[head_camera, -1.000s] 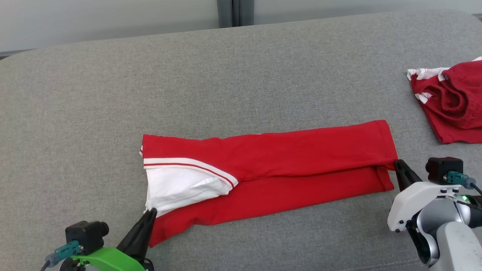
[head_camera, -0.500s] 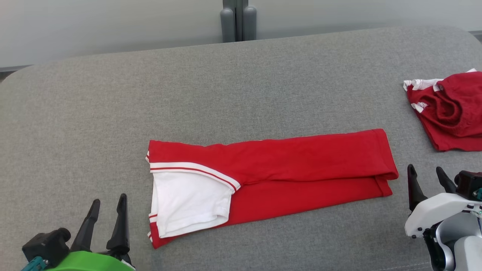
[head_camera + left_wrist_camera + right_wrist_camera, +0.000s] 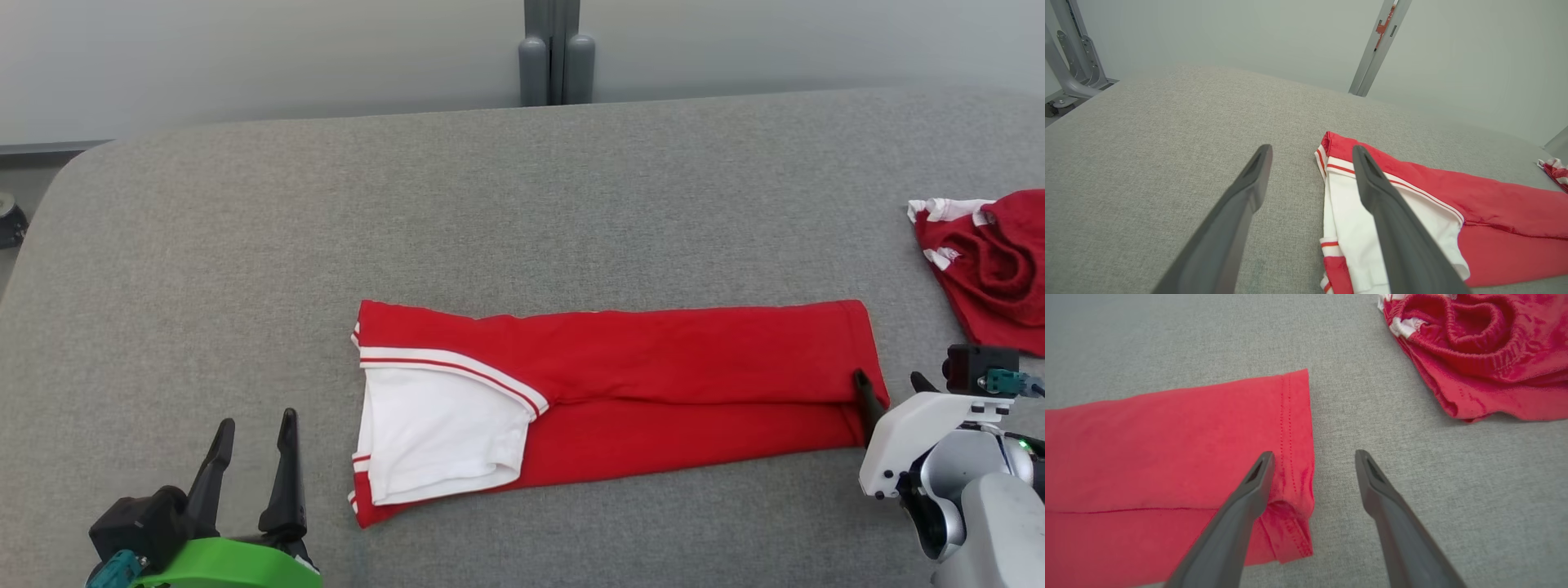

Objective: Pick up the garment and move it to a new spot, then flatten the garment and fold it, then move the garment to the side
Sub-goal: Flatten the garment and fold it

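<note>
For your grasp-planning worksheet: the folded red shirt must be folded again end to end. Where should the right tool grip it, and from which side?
Grip the red shirt by the stitched hem at its right end, near corner, where two layers stack. Come from the right across the grey surface: the open right tool straddles that edge, closing should catch both.

The grey fabric worktop [image 3: 245, 245] carries a folded red garment [image 3: 694, 359] mid-surface, with a crumpled red cloth [image 3: 996, 278] well to its right.

- The left pincer [image 3: 255, 423] sits low at the left, its two fingers spread apart and pointing forward.
- The right pincer [image 3: 888, 378] sits low at the right, fingers likewise parted.
</note>
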Tool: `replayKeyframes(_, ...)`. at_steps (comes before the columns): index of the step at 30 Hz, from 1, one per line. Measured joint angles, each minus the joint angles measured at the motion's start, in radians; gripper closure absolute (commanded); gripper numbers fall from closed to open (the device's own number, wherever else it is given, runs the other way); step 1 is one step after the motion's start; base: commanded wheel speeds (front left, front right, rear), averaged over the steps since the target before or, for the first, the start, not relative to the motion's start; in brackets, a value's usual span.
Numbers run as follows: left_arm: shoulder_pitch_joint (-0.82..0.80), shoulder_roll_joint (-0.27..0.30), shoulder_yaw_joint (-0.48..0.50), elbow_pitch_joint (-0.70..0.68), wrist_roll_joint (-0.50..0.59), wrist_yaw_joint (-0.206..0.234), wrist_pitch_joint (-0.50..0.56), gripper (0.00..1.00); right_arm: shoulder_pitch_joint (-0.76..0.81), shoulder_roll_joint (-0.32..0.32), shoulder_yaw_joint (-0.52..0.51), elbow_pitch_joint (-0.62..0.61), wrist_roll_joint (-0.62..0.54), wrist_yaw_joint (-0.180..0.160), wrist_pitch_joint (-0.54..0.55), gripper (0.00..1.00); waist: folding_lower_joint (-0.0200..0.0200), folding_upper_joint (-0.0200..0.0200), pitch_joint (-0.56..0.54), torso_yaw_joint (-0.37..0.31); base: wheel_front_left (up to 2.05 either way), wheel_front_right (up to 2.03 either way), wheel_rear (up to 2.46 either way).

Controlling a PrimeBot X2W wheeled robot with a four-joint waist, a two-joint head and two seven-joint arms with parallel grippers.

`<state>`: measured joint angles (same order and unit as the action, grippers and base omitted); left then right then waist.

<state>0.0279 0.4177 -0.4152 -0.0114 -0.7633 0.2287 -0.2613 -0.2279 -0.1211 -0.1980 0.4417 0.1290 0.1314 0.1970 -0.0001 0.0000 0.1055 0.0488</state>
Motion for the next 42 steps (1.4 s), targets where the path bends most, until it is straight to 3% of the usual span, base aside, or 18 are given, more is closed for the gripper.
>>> replayKeyframes(7, -0.002, 0.001, 0.002, 0.017, 0.005, -0.004, -0.001, 0.00, -0.026, -0.021, 0.029, 0.139, 0.005, 0.000, 0.040, 0.03, 0.0000, 0.0000, 0.005, 0.048, 0.00, 0.00, 0.00)
replayKeyframes(9, -0.003, 0.002, 0.000, 0.021, 0.009, -0.005, 0.002, 0.00, -0.034, -0.031, 0.032, 0.163, 0.012, 0.000, 0.043, 0.49, 0.0000, 0.0000, 0.006, 0.060, 0.00, 0.00, 0.00)
replayKeyframes(13, -0.018, 0.006, 0.002, 0.024, 0.011, -0.006, 0.002, 0.00, -0.053, -0.037, 0.045, 0.199, 0.024, 0.000, 0.043, 0.74, 0.0000, 0.0000, 0.005, 0.074, 0.00, 0.00, 0.00)
replayKeyframes(14, -0.020, 0.007, 0.002, 0.025, 0.013, -0.006, 0.002, 0.00, -0.059, -0.037, 0.049, 0.207, 0.027, 0.000, 0.041, 0.83, 0.0000, 0.0000, 0.004, 0.073, 0.00, 0.00, 0.00)
replayKeyframes(15, -0.021, 0.008, 0.002, 0.026, 0.013, -0.005, 0.003, 0.00, -0.066, -0.036, 0.054, 0.215, 0.028, 0.000, 0.040, 1.00, 0.0000, 0.0000, 0.004, 0.072, 0.00, 0.00, 0.00)
replayKeyframes(23, -0.034, 0.008, 0.000, 0.035, 0.016, -0.005, 0.004, 0.00, -0.114, -0.053, 0.077, 0.247, 0.044, 0.000, 0.012, 1.00, 0.0000, 0.0000, 0.001, 0.041, 0.00, 0.00, 0.00)
replayKeyframes(32, -0.056, 0.010, -0.008, 0.042, 0.036, -0.004, 0.003, 0.00, -0.102, -0.165, 0.012, 0.202, 0.051, 0.000, -0.014, 1.00, 0.0000, 0.0000, -0.018, -0.003, 0.00, 0.00, 0.00)
replayKeyframes(36, -0.059, 0.003, -0.015, 0.055, 0.044, -0.006, 0.003, 0.00, -0.081, -0.158, 0.000, 0.141, 0.070, 0.000, -0.019, 1.00, 0.0000, 0.0000, -0.030, -0.017, 0.00, 0.00, 0.00)
replayKeyframes(42, -0.061, -0.004, -0.031, 0.068, 0.045, -0.016, 0.004, 0.00, -0.019, -0.114, 0.092, -0.036, 0.129, 0.000, -0.012, 1.00, 0.0000, 0.0000, -0.049, -0.018, 0.00, 0.00, 0.00)
